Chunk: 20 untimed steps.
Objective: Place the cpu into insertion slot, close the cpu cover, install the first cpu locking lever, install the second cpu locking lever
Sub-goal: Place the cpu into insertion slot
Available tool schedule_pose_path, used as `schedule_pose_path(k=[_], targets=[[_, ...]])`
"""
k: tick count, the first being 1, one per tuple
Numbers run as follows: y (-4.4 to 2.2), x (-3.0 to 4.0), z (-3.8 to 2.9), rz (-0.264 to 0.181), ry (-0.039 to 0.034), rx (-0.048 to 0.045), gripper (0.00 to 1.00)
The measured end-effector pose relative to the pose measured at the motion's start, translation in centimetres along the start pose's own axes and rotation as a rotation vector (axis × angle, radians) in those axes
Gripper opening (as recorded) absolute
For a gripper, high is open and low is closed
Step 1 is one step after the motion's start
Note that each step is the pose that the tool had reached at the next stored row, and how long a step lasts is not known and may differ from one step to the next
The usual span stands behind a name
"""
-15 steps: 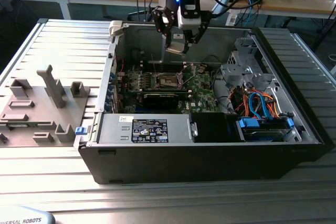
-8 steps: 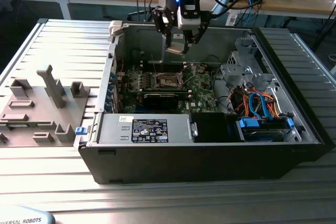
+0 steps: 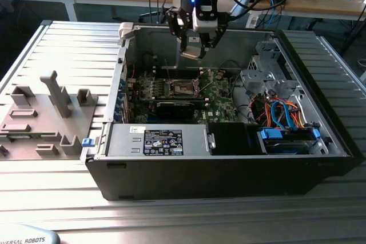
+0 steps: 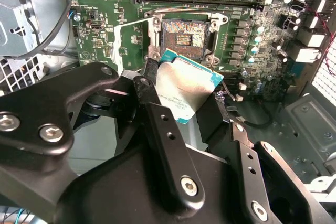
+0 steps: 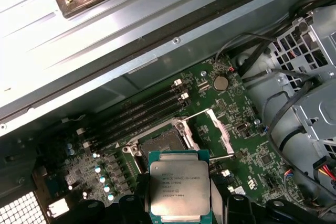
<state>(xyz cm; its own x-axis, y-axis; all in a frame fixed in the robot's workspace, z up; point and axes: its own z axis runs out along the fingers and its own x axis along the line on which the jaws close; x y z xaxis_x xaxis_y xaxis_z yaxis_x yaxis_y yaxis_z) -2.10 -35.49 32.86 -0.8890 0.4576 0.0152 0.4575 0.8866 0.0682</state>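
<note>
Exterior view — high, facing open case (image 3: 229, 175); both wrist views close over board (image 4: 100, 9), sharing cpu (image 5: 180, 187).

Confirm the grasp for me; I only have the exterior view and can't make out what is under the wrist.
Observer: In both wrist views the fingers clamp the cpu by two opposite edges.
Operator: Check the insertion slot.
Observer: In the second wrist view the insertion slot holds no chip; its contact field is bare.
</note>
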Motion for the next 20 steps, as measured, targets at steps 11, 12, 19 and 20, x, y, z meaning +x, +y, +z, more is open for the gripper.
schedule_pose_path(k=[11,12,19,20], targets=[[0.0,0.0,0.05,0.011,-0.0008,-0.0002,0.54],[0.0,0.0,0.05,0.012,-0.0008,-0.0002,0.54],[0.0,0.0,0.07,0.016,-0.0011,-0.0003,0.54],[0.0,0.0,0.07,0.016,-0.0011,-0.0002,0.54]])
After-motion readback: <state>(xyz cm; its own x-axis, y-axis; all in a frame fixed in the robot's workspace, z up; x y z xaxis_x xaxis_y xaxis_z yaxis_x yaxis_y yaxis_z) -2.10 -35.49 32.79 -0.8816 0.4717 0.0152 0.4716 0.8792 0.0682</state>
